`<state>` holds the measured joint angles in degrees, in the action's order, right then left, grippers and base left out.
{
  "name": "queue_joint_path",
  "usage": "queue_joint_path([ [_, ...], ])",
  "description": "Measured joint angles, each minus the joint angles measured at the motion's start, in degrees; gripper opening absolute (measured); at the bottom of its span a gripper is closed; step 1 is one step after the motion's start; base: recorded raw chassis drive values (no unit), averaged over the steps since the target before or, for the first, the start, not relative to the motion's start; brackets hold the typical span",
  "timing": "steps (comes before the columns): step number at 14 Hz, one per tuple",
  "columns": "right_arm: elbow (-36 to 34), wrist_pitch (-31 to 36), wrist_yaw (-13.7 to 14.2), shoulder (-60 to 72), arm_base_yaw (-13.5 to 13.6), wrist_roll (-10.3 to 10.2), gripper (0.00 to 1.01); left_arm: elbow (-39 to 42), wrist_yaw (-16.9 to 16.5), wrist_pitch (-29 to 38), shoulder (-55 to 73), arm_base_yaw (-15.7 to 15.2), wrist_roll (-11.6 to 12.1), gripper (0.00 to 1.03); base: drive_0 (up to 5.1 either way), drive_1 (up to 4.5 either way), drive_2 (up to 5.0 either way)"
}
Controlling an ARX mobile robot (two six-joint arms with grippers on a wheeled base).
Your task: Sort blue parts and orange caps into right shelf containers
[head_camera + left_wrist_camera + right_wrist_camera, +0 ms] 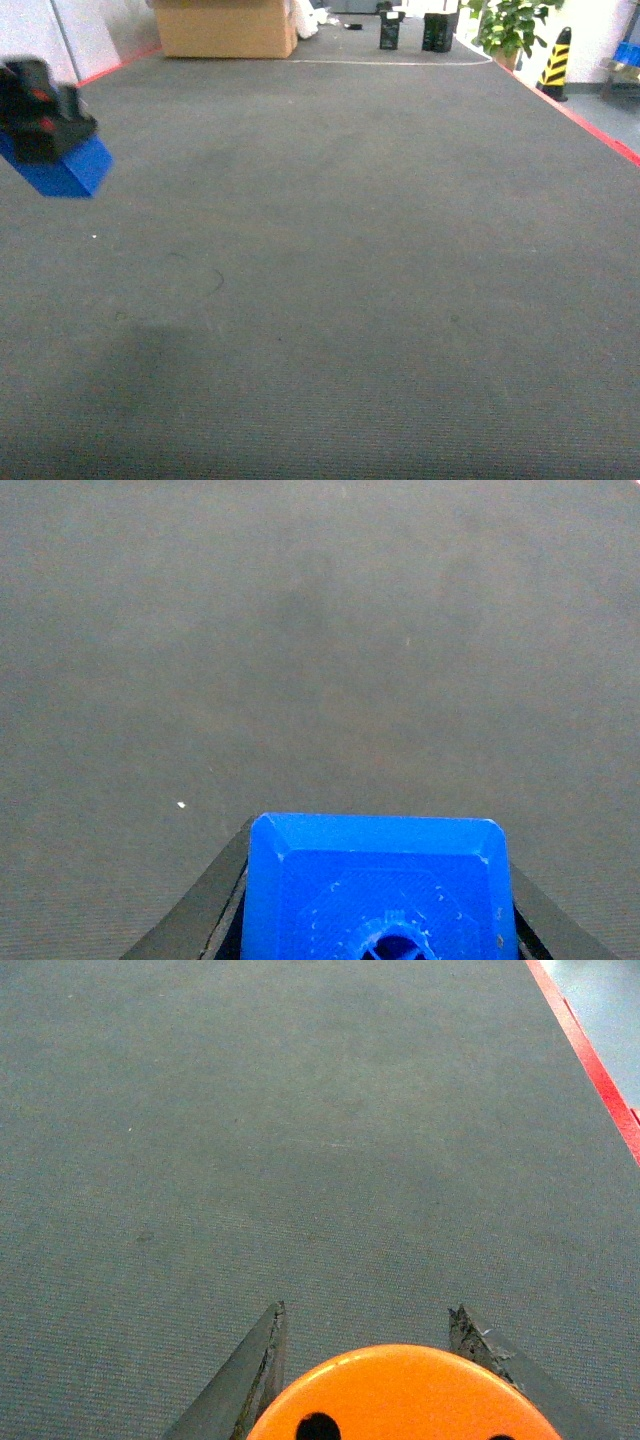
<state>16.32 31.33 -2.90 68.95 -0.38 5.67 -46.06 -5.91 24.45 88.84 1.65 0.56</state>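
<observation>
A blue part (72,170) hangs above the carpet at the far left of the head view, with my left gripper (42,118) shut on it. In the left wrist view the blue part (380,885) fills the gap between the black fingers (215,900) of the left gripper (380,840). My right gripper (369,1310) is shut on an orange cap (405,1395), whose flat top with small holes faces the camera. The right gripper is outside the head view. A sliver of blue (630,52) on a grey rack at the far right edge is too small to tell as a container.
Grey carpet (340,260) stretches ahead, edged by a red line (585,118) on the right. At the far end stand a brown cardboard box (225,28), two black objects (415,32), a potted plant (512,25) and a yellow-black cone (556,62).
</observation>
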Motion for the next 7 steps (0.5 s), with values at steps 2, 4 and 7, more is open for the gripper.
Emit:
queue_joint_path([
  [2, 0.00, 0.00, 0.00, 0.00, 0.00, -0.02, 0.43, 10.19, 2.89, -2.62, -18.14, -0.72, 1.53, 0.45, 0.0, 0.00, 0.0],
  [4, 0.00, 0.00, 0.00, 0.00, 0.00, -0.02, 0.43, 23.12, 6.82, -13.81, -43.76, -1.81, 3.30, 0.45, 0.0, 0.00, 0.0],
  [7, 0.00, -0.02, -0.04, -0.02, 0.00, 0.00, 0.43, 21.16, 6.75, -12.44, -47.34, -1.70, 4.07, 0.45, 0.0, 0.00, 0.0],
])
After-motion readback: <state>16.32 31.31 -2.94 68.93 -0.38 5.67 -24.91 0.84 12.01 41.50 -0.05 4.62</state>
